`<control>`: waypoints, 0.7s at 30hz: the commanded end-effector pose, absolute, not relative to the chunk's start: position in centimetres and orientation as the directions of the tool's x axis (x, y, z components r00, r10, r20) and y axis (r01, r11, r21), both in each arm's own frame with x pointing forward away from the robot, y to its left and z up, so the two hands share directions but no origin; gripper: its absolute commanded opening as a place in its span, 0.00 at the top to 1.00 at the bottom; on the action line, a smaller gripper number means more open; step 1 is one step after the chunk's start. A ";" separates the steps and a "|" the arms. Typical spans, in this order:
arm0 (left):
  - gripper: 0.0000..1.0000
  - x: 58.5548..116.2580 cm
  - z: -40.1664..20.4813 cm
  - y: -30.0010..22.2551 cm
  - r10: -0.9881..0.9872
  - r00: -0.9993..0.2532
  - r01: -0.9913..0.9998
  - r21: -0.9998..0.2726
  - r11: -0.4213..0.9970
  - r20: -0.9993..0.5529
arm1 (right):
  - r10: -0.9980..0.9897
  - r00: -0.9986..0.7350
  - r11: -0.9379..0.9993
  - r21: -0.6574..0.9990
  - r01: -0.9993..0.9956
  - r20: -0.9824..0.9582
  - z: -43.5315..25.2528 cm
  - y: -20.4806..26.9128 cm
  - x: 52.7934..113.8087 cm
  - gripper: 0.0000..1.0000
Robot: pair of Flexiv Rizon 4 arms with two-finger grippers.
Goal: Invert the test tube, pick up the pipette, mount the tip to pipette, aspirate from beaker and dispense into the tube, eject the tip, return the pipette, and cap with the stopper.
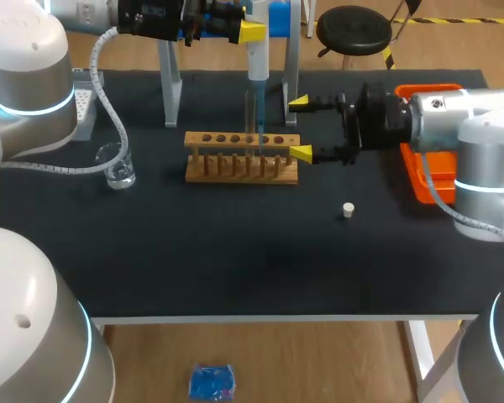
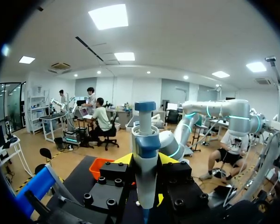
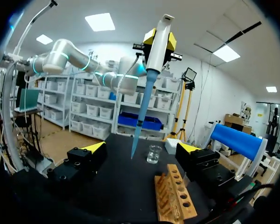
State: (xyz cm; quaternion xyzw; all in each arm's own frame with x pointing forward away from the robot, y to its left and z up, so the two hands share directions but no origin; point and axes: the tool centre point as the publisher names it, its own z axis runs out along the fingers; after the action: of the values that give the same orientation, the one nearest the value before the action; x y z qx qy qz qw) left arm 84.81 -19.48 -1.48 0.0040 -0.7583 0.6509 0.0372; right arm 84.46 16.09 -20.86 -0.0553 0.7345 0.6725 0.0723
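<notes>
My left gripper (image 1: 254,32) is shut on a white pipette (image 1: 258,59) and holds it upright over the wooden rack (image 1: 242,157). The pipette's blue tip (image 1: 259,126) points down at a clear test tube (image 1: 252,113) standing in the rack. In the left wrist view the pipette (image 2: 144,154) sits between the yellow fingertips (image 2: 125,159). My right gripper (image 1: 300,128) is open just right of the rack's end, holding nothing. In the right wrist view my right gripper (image 3: 141,148) stands wide, with the pipette (image 3: 157,44) and beaker (image 3: 154,154) ahead. The beaker (image 1: 118,165) stands left of the rack. A small white stopper (image 1: 348,209) lies at front right.
A metal pipette stand (image 1: 170,84) rises behind the rack. A white tip box (image 1: 84,109) sits at the far left, behind the beaker. An orange tray (image 1: 427,180) lies at the right edge, under my right arm.
</notes>
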 end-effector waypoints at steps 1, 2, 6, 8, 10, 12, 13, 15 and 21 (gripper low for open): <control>1.00 84.9 -1.5 -19.5 0.044 -0.997 -0.054 -0.987 0.153 0.061 | 0.029 -0.983 0.102 0.979 -0.177 -0.181 -20.7 15.8 83.7 0.00; 1.00 84.9 -1.5 -19.5 0.044 -0.997 -0.054 -0.987 0.153 0.061 | 0.029 -0.983 0.102 0.979 -0.177 -0.181 -20.7 15.8 83.7 0.00; 1.00 84.9 -1.5 -19.5 0.044 -0.997 -0.054 -0.987 0.153 0.061 | 0.029 -0.983 0.102 0.979 -0.177 -0.181 -20.7 15.8 83.7 0.00; 1.00 84.9 -1.5 -19.5 0.044 -0.997 -0.054 -0.987 0.153 0.061 | 0.029 -0.983 0.102 0.979 -0.177 -0.181 -20.7 15.8 83.7 0.00; 1.00 84.9 -1.5 -19.5 0.044 -0.997 -0.054 -0.987 0.153 0.061 | 0.029 -0.983 0.102 0.979 -0.177 -0.181 -20.7 15.8 83.7 0.00; 1.00 84.9 -1.5 -19.5 0.044 -0.997 -0.054 -0.987 0.153 0.061 | 0.029 -0.983 0.102 0.979 -0.177 -0.181 -20.7 15.8 83.7 0.00; 1.00 84.9 -1.5 -19.5 0.044 -0.997 -0.054 -0.987 0.153 0.061 | 0.029 -0.983 0.102 0.979 -0.177 -0.181 -20.7 15.8 83.7 0.00; 1.00 84.9 -1.5 -19.5 0.044 -0.997 -0.054 -0.987 0.153 0.061 | 0.029 -0.983 0.102 0.979 -0.177 -0.181 -20.7 15.8 83.7 0.00; 1.00 85.1 -1.5 -19.0 0.025 -0.998 -0.053 -0.986 0.161 0.057 | 0.029 -0.983 0.102 0.979 -0.177 -0.181 -20.7 15.8 83.7 0.00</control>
State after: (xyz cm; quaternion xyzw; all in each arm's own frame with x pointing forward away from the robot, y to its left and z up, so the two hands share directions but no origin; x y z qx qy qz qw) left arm 84.95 -19.41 -1.50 0.0053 -0.7586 0.6506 0.0352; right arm 83.84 15.77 -20.80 -0.0511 0.7374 0.6692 0.0763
